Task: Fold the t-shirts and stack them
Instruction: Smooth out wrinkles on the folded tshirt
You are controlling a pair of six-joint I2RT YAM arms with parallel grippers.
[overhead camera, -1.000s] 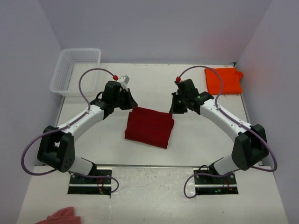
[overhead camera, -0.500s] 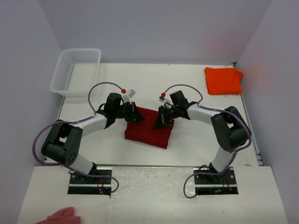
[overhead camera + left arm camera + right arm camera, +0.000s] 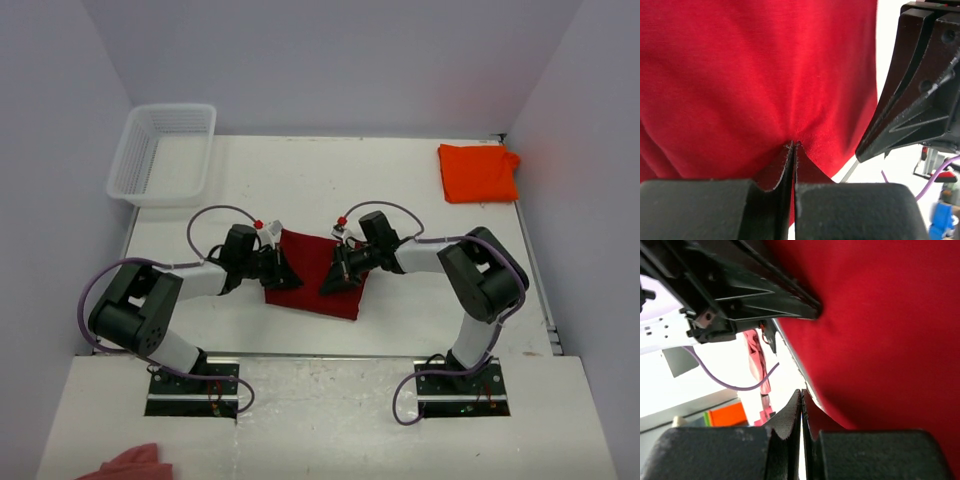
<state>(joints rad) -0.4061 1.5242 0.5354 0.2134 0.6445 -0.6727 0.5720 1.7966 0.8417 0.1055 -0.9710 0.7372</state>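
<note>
Red shirt (image 3: pixel 312 268): which step is this?

Pressing it flat, I'd judge. Your left gripper (image 3: pixel 792 145) has its fingers pressed together, tips dug into the cloth so it puckers round them. Your right gripper (image 3: pixel 801 391) is pressed together too, over the shirt's middle. Neither shows cloth between its jaws. The shirt lies as a folded rectangle on the table (image 3: pixel 300 190), mid-width and toward the near edge, with both grippers over it. The orange shirt (image 3: pixel 478 172) sits folded at the far right corner, well apart.

What does the next move call for?

Stacking, most likely. You'd have to spread both jaws, take the folded shirt by its two sides without spilling the fold, and carry it level to the orange shirt.

And the views?

The top view alone gives you the layout: both shirts, the basket (image 3: pixel 163 152) at the far left corner, a pink scrap (image 3: pixel 130 462) at the near left. Only the wrist views show the tips. The left one shows the pucker, and the right one shows its tips with the shirt's rim and bare table beyond them.
</note>
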